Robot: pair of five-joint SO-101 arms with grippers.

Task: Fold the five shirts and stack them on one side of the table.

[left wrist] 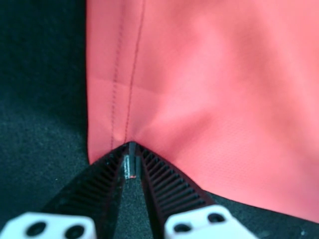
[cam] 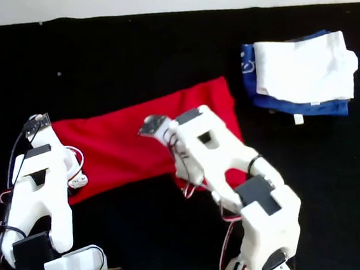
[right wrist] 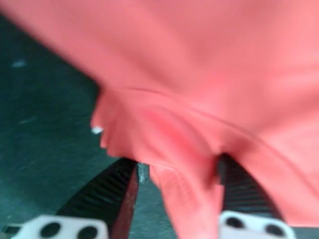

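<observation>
A red shirt (cam: 124, 147) lies spread across the middle of the black table (cam: 128, 57). My left gripper (cam: 77, 177) is at the shirt's near left corner. In the left wrist view the gripper (left wrist: 130, 154) is shut on the stitched hem of the red shirt (left wrist: 209, 99). My right gripper (cam: 188, 182) is at the shirt's near edge, mostly hidden under its own arm. In the right wrist view that gripper (right wrist: 182, 184) stands open, its jaws on either side of a raised bunch of the red shirt (right wrist: 199, 74).
A folded white shirt (cam: 304, 69) lies on a folded blue shirt (cam: 305, 107) at the far right of the table. Bare black tabletop stretches along the far edge and the left side. The arm bases stand at the near edge.
</observation>
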